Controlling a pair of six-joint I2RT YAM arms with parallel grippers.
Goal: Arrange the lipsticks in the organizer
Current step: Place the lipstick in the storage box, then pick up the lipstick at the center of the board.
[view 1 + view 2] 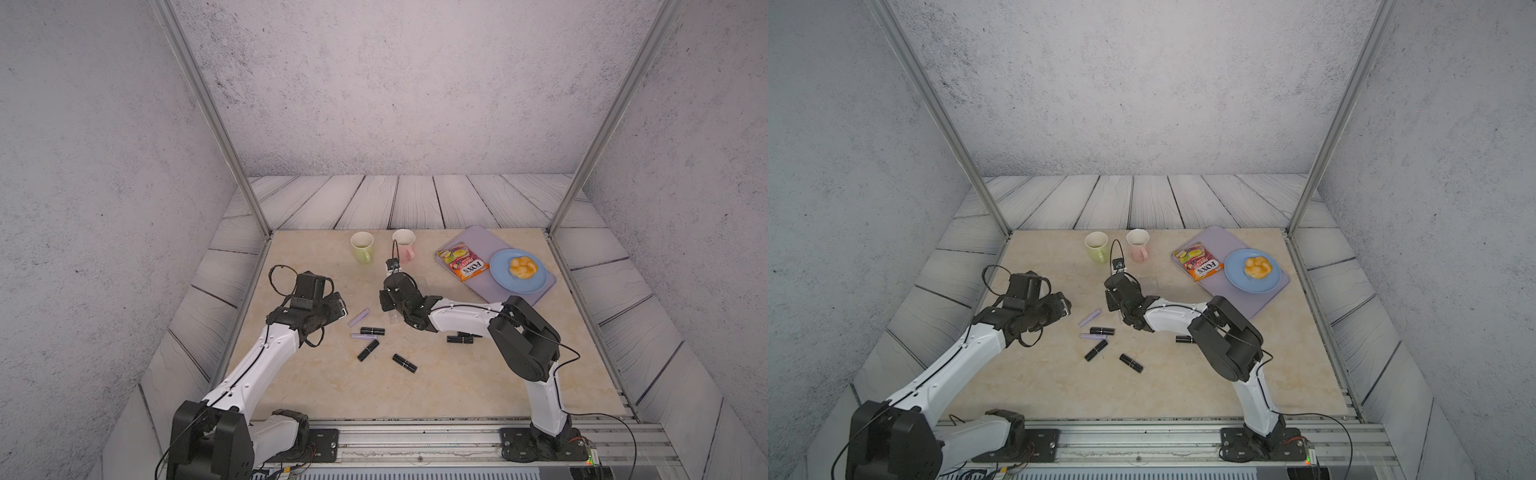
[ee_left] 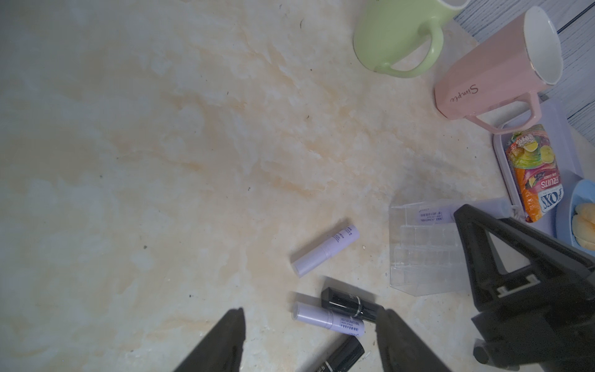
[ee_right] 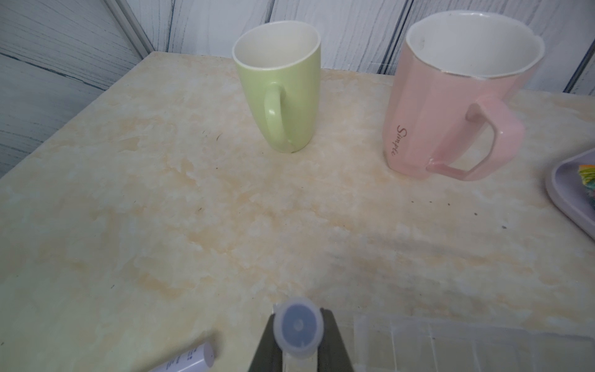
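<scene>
1. Starting nearest the robot, three black lipsticks [image 1: 404, 363] lie flat on the bench [image 1: 316, 374]. A fourth black lipstick [image 1: 459, 339] shows beside the right forearm.
2. The left tool [image 2: 310, 312] hangs well above the bench, to the left of that loose cluster, its jaws wide and empty. Beside it, a loose lilac lipstick [image 2: 328, 320] lies flat with its long axis running roughly from one finger toward the other. I judge this arm the nearer one for the loose tubes, though its wrist would have to turn before closing.
3. Farther out, the right tool [image 3: 298, 314] is pinched narrow on the held lilac lipstick [image 3: 297, 333]. The tube stands roughly upright, with its round top end facing the wrist camera.
4. The organizer [image 2: 425, 254], clear and stepped, stands right beside that tube, stretching away from it toward the right arm's side. The tube sits at the end of the tallest, farthest row, and I cannot tell whether its lower end is inside a cell. The coming move seems to be the right tool opening to release the tube.
5. Farthest, the green mug [image 3: 280, 93] and the pink mug [image 3: 450, 106] stand upright, well apart from the organizer.
</scene>
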